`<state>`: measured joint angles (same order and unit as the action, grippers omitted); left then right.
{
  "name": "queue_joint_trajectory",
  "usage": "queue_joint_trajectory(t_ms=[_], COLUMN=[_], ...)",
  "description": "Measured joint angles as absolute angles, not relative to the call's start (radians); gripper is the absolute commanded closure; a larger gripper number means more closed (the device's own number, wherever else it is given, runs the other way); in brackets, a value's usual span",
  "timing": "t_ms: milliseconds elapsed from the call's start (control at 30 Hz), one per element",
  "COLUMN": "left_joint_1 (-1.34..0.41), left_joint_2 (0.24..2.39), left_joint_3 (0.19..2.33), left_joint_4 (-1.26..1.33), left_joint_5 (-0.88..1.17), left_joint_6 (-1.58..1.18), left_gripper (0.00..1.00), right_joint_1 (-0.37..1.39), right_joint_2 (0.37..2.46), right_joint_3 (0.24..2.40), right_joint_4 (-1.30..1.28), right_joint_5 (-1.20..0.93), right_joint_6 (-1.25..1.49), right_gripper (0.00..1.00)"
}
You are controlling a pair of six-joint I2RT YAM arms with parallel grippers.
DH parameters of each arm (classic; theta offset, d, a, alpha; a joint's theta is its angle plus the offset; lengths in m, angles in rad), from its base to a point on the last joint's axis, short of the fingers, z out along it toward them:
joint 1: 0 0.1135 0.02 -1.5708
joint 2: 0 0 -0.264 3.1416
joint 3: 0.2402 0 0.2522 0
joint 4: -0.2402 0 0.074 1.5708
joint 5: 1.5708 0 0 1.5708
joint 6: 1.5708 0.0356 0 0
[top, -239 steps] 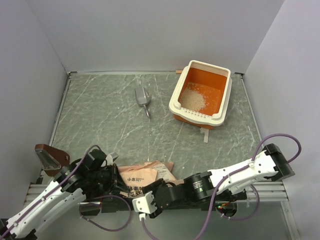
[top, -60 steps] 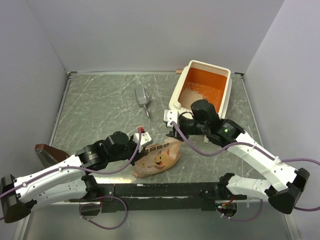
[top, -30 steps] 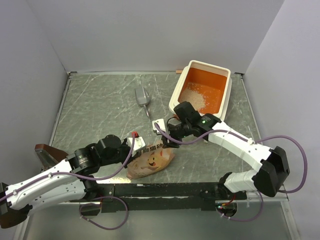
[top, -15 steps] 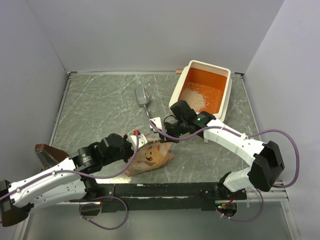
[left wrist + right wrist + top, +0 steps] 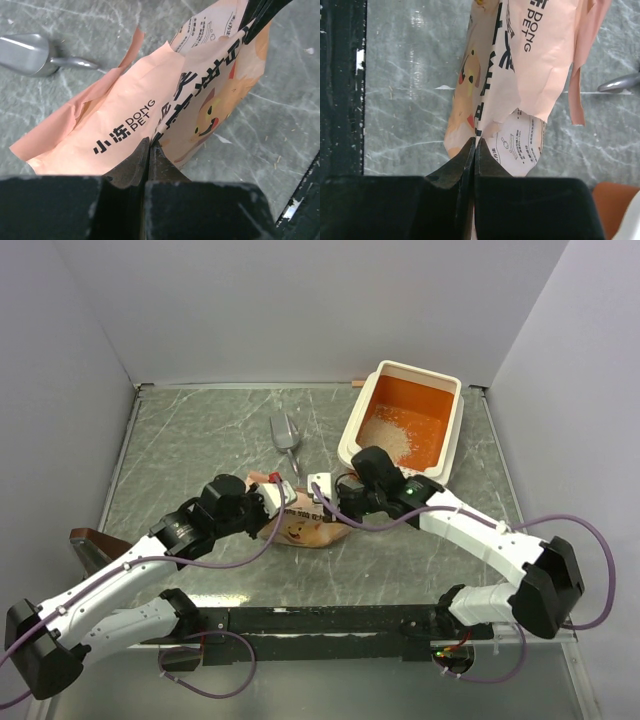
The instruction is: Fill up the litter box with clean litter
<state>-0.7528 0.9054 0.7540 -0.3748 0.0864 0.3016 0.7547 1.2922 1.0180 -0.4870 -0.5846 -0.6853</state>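
The litter box (image 5: 455, 430), orange inside with a cream rim, stands at the back right. A heap of pale clean litter (image 5: 388, 434) lies in its near half. A pink-orange printed paper bag (image 5: 308, 527) hangs between both arms, left of the box's near corner. My left gripper (image 5: 279, 503) is shut on the bag's left edge; in the left wrist view the jaws (image 5: 149, 145) pinch the paper of the bag (image 5: 150, 105). My right gripper (image 5: 326, 496) is shut on the bag's other edge, and its wrist view shows its jaws (image 5: 475, 142) closed on the torn rim of the bag (image 5: 525, 65).
A grey metal scoop (image 5: 285, 435) lies left of the box, just behind the bag; it also shows from the left wrist as the scoop (image 5: 27, 50). A brown object (image 5: 95, 545) sits at the table's left front edge. A black rail (image 5: 320, 620) runs along the front.
The bag has risen off the table's front and moved back toward the box. The right gripper has shut on its edge. The left arm has swung backward with the bag.
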Motion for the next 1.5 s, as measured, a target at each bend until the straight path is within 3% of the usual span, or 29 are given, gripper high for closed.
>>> queue_joint_trajectory(t_ms=[33, 67, 100, 167, 233, 367, 567, 867, 1167, 1500], left_joint_1=[-0.753, -0.753, -0.753, -0.747, -0.745, -0.744, -0.744, -0.743, -0.743, -0.743], left_joint_2=[0.908, 0.907, 0.903, 0.893, 0.883, 0.858, 0.847, 0.846, 0.817, 0.816], left_joint_3=[0.752, 0.747, 0.741, 0.719, 0.706, 0.683, 0.673, 0.673, 0.656, 0.656], left_joint_4=[-0.371, -0.364, -0.358, -0.341, -0.322, -0.304, -0.297, -0.297, -0.297, -0.297], left_joint_5=[0.101, 0.111, 0.116, 0.118, 0.118, 0.125, 0.131, 0.134, 0.143, 0.144], left_joint_6=[0.300, 0.298, 0.297, 0.294, 0.293, 0.290, 0.271, 0.260, 0.245, 0.245], left_gripper=[0.99, 0.99, 0.99, 0.99, 0.99, 0.99, 0.99, 0.99, 0.99, 0.99], right_joint_1=[0.755, 0.755, 0.755, 0.755, 0.756, 0.757, 0.696, 0.659, 0.511, 0.403], right_joint_2=[1.275, 1.261, 1.253, 1.248, 1.248, 1.247, 1.224, 1.111, 1.429, 1.634], right_joint_3=[0.997, 0.986, 0.984, 0.991, 1.007, 1.066, 1.151, 0.952, 0.946, 1.050], right_joint_4=[-0.472, -0.464, -0.459, -0.450, -0.448, -0.450, -0.490, -0.647, -0.686, -0.669], right_joint_5=[-0.585, -0.584, -0.587, -0.582, -0.561, -0.403, -0.030, 0.144, 0.215, 0.292], right_joint_6=[-0.669, -0.650, -0.630, -0.590, -0.561, -0.464, -0.158, 0.241, 0.396, 0.383], right_gripper=[0.77, 0.54, 0.43, 0.32, 0.29, 0.14, 0.15, 0.30, 0.31, 0.23])
